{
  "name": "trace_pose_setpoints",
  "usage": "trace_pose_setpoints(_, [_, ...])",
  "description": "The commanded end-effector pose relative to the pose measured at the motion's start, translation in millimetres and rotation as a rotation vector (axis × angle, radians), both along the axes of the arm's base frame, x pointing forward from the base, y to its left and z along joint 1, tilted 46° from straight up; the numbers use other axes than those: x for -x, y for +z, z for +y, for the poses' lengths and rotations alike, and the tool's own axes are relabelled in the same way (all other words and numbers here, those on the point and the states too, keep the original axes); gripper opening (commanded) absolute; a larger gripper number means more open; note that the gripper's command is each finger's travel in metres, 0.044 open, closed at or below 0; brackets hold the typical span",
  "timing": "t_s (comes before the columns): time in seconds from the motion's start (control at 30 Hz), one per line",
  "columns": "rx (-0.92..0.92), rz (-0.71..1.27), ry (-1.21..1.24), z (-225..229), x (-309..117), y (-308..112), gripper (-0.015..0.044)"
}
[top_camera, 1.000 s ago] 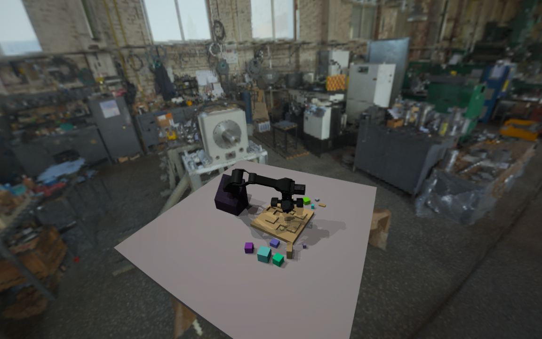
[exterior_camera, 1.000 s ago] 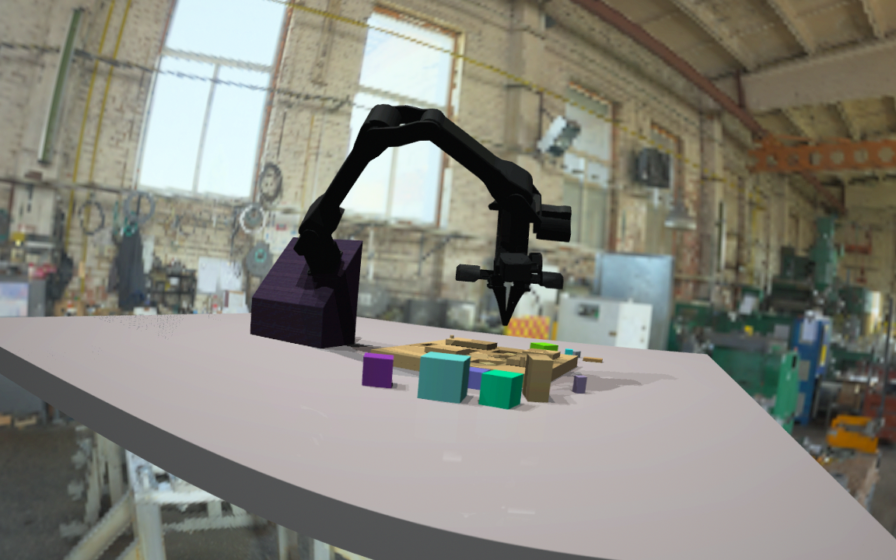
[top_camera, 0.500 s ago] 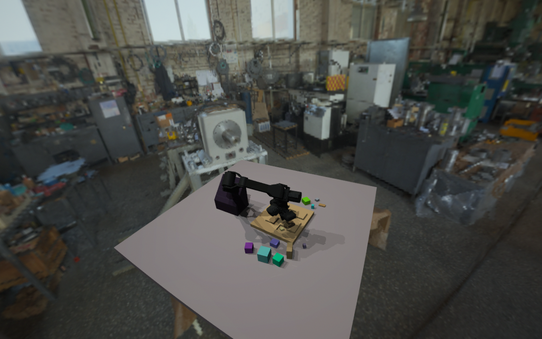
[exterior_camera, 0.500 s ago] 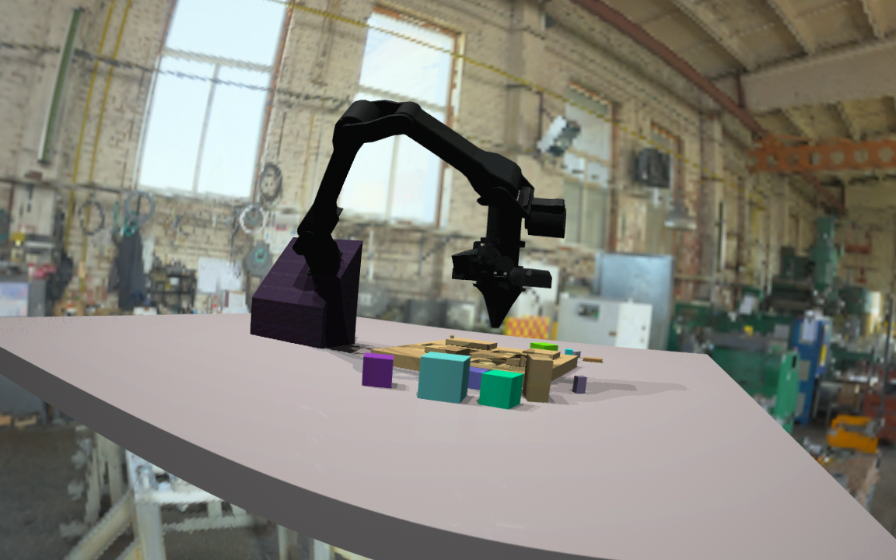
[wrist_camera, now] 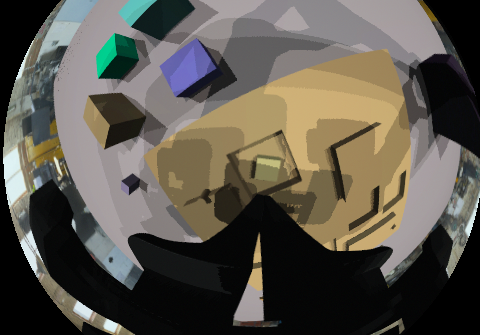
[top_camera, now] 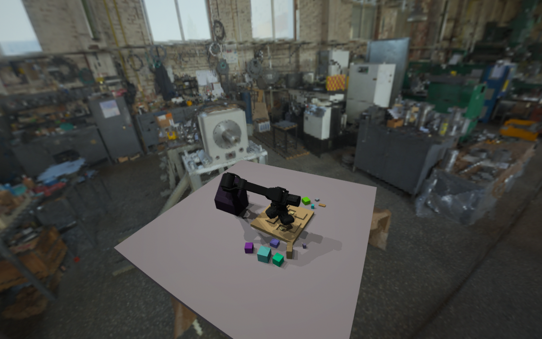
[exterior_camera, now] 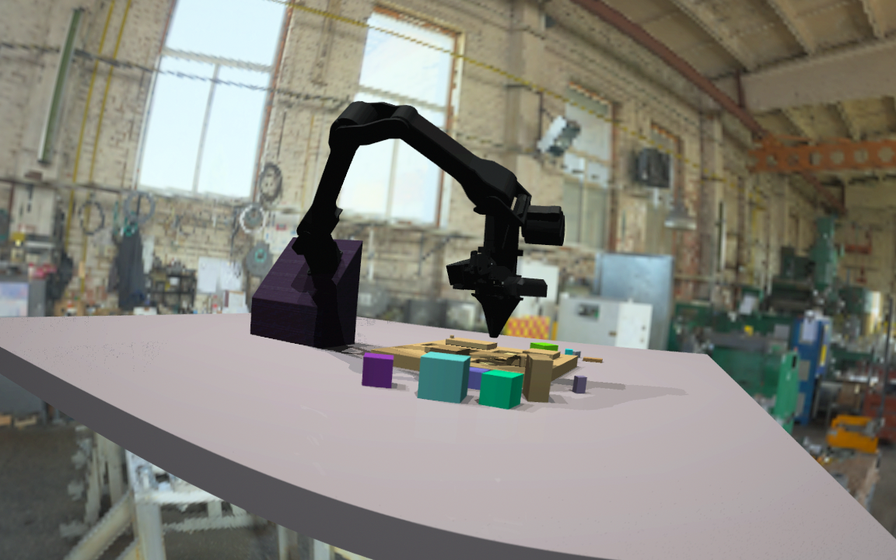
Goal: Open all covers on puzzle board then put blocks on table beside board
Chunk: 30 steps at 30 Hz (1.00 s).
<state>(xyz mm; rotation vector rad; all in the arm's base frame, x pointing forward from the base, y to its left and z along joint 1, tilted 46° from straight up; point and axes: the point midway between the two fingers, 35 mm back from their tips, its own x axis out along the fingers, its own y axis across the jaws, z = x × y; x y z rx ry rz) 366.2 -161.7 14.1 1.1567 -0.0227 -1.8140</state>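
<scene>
The tan puzzle board [top_camera: 260,225] [wrist_camera: 350,70] lies on the table. My gripper [exterior_camera: 494,335] [wrist_camera: 261,201] is shut and empty, tips down, a little above the board. A pale yellow block [wrist_camera: 267,168] sits inside a square well, just ahead of the fingertips in the wrist view. A flat tan cover [exterior_camera: 470,343] stands slightly proud of the board. Dark L-shaped edges mark other covers or recesses at the right of the wrist view; I cannot tell which. A small dark knob [wrist_camera: 206,195] shows left of the fingertips. The arm and fingers hide part of the board.
Beside the board stand purple [top_camera: 248,247], teal [top_camera: 264,254], green [top_camera: 278,259], blue-violet [top_camera: 274,243] and brown [top_camera: 289,250] blocks, and a tiny violet cube [top_camera: 304,246]. Beyond it are a lime block [top_camera: 306,201], a small cyan cube [top_camera: 312,206] and an orange piece [top_camera: 322,205].
</scene>
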Motion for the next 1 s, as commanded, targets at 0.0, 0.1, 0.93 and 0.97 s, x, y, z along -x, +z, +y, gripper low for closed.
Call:
trace_pose_setpoints(0.0, [0.003, 0.015, 0.002, -12, 5, -15, 0.0000])
trace_pose_setpoints(0.1, [0.005, 0.016, 0.002, -20, 8, -22, 0.0000])
trace_pose_setpoints(0.93, [0.005, 0.016, 0.002, -32, 10, -30, 0.0000])
trace_pose_setpoints(0.97, [0.005, 0.016, 0.002, -33, 10, -30, 0.0000])
